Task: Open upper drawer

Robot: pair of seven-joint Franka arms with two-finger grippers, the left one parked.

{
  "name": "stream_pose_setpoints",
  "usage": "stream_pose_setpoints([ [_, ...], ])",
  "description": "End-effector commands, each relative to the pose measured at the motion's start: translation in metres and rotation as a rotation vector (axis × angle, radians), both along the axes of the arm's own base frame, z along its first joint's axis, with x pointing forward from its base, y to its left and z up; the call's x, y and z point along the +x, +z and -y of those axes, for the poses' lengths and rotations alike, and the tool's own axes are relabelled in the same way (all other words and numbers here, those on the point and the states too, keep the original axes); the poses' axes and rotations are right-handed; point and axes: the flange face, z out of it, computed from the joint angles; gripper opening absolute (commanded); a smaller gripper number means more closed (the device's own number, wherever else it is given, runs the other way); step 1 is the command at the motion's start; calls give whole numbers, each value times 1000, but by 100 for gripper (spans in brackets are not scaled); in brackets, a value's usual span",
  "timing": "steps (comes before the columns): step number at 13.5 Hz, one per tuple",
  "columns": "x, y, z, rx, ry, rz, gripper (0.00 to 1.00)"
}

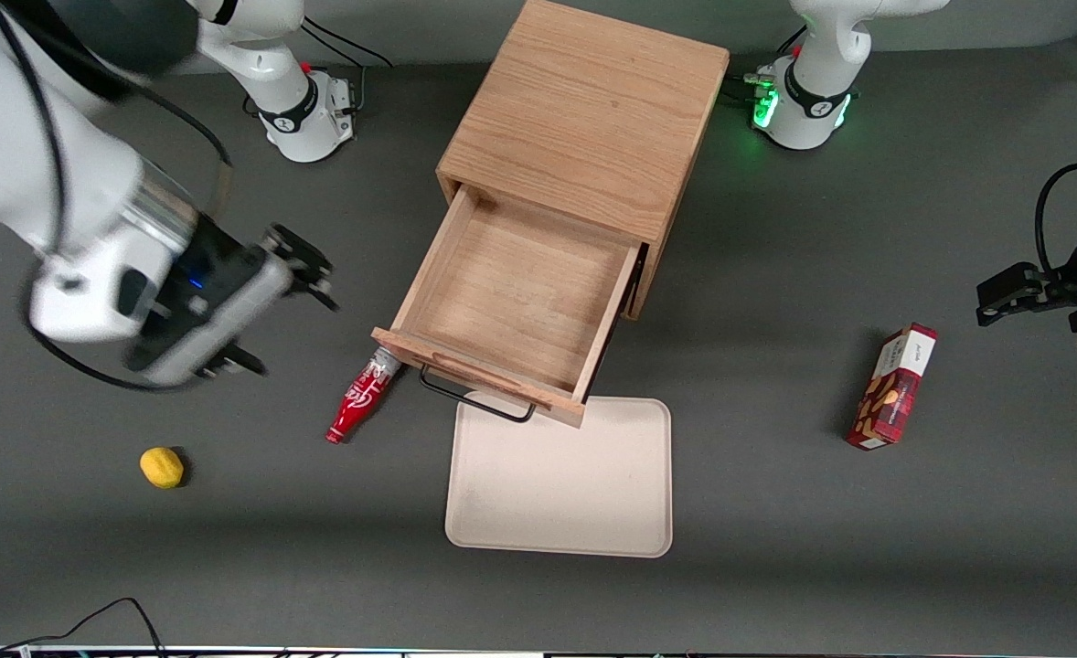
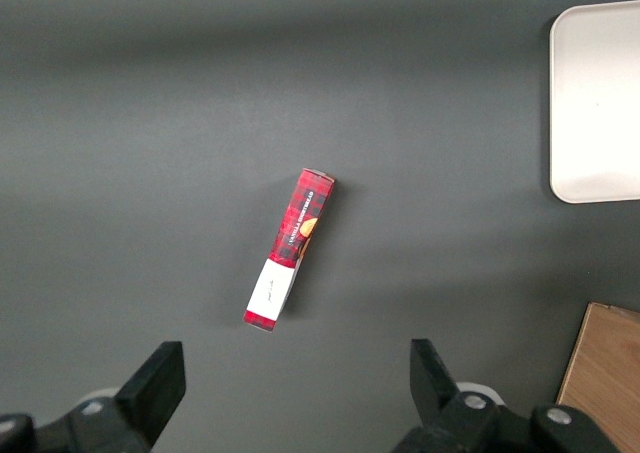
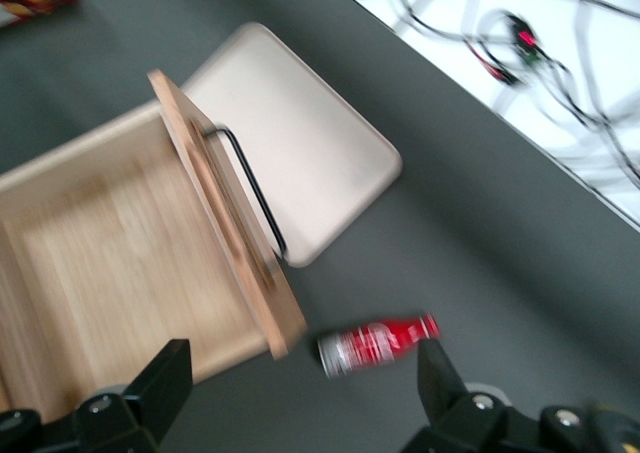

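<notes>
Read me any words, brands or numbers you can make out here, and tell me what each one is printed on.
None can be read for sure.
Red bottle lying beside the open upper drawer: white script, too small to read.
Red plaid box, toward the parked arm's end: small print on its white end, too small to read.
Cabinet, tray, yellow ball: no text.
The gripper, open, hangs clear of the drawer, above the table: no label visible.

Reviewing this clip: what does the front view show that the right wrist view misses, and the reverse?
Only the front view shows the cabinet top, the yellow object and the gripper open, beside the drawer and clear of it. Only the wrist view shows cables off the table's edge. Both show the upper drawer pulled out, its black handle, the tray and the red bottle.
</notes>
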Motion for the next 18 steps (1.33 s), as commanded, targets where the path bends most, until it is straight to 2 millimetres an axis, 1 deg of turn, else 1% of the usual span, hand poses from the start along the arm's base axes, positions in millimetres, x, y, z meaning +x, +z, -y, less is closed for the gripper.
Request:
stream_pose_setpoints([
  [1,-38,42,51,-88,-137,-23,100],
  [2,-55,55,74,-93,-171,-73,100],
  [3,-76,68,104,-134,-220,-130,100],
  [4,-91,73,130,-166,-273,-176,100],
  [5,-102,72,147,-187,-314,-218,100],
  [6,-119,69,163,-188,-349,-255,100],
  [7,-134,59,193,-155,-405,-298,100],
  [8,-150,47,212,-124,-443,-306,100],
  [9,-168,30,218,-116,-476,-299,100],
  [11,-200,-8,207,-110,-580,-259,100],
  [12,-209,-22,200,-111,-595,-242,100],
  [13,-213,-31,193,-117,-621,-244,100],
  [14,-212,-36,178,-129,-672,-249,100],
  [15,-211,-35,163,-140,-670,-234,100],
  [16,-210,-34,162,-136,-663,-229,100],
  [17,-205,-30,169,-118,-652,-229,100],
  [18,-193,-26,176,-112,-643,-235,100],
])
